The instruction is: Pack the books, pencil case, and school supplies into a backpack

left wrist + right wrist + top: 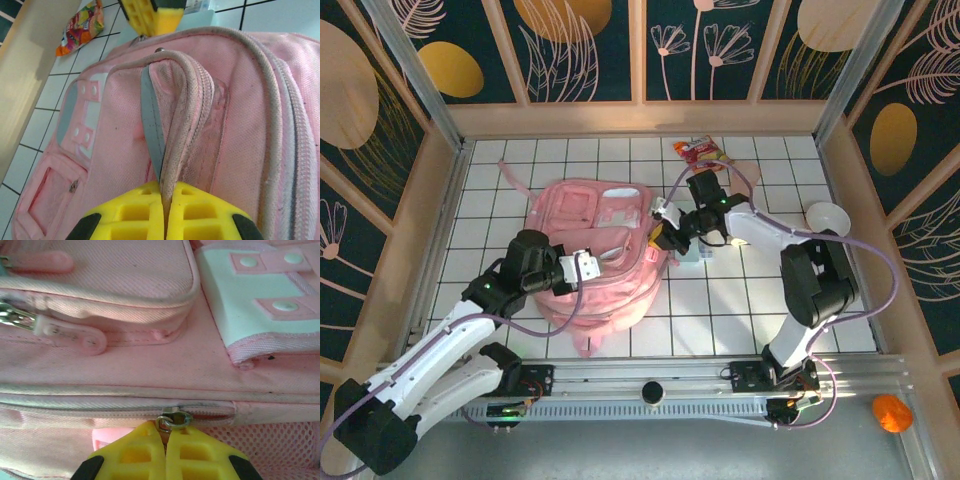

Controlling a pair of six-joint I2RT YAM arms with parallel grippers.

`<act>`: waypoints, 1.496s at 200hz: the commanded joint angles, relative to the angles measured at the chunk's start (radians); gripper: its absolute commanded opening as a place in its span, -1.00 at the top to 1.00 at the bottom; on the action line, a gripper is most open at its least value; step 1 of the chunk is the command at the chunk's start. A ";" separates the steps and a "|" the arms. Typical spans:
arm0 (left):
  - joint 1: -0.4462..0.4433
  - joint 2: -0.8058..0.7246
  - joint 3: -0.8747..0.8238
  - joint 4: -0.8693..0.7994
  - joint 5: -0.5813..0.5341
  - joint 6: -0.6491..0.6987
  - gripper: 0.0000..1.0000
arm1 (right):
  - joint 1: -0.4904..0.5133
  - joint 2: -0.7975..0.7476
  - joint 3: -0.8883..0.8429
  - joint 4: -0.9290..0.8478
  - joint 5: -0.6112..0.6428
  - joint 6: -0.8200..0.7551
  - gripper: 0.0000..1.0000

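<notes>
The pink backpack (590,250) lies flat in the middle of the tiled floor. My left gripper (582,268) is at its middle, shut on a raised fold of the zipper edge (172,150); in the left wrist view the gripper (166,189) pinches that fold. My right gripper (665,236) is at the backpack's right side, shut on the metal zipper pull (173,420) of the long side zipper. A pale blue-green corner of the pencil case (693,255) shows beside the right gripper. The books are out of view; school supplies show partly under my right arm.
A red-orange snack packet (705,152) lies at the back, right of the backpack. A pale bowl (825,215) stands by the right wall. Wooden walls enclose the floor on three sides. An orange object (892,412) sits outside the rail at the near right.
</notes>
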 commanded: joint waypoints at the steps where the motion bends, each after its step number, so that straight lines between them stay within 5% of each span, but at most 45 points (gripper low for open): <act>1: 0.003 0.021 0.017 0.120 -0.081 -0.046 1.00 | 0.018 -0.066 -0.028 0.008 -0.089 0.066 1.00; 29: 0.003 0.046 0.018 0.183 -0.112 -0.134 1.00 | 0.049 -0.080 -0.037 0.003 -0.078 0.132 1.00; 71: 0.003 0.079 0.027 0.209 -0.309 -0.218 1.00 | 0.057 -0.129 -0.045 -0.015 -0.002 0.262 1.00; 114: 0.004 0.099 0.048 0.225 -0.352 -0.315 1.00 | 0.103 -0.178 -0.070 0.034 -0.072 0.399 1.00; 154: 0.003 0.166 0.086 0.291 -0.332 -0.466 1.00 | 0.189 -0.249 -0.145 0.173 -0.052 0.603 1.00; 230: 0.003 0.238 0.115 0.351 -0.247 -0.510 1.00 | 0.390 -0.291 -0.247 0.491 0.111 0.985 1.00; 282: 0.002 0.238 0.112 0.403 -0.142 -0.526 1.00 | 0.470 -0.275 -0.255 0.607 0.230 1.078 1.00; 299: 0.002 0.227 0.104 0.408 -0.126 -0.502 1.00 | 0.476 -0.291 -0.249 0.574 0.240 1.051 0.77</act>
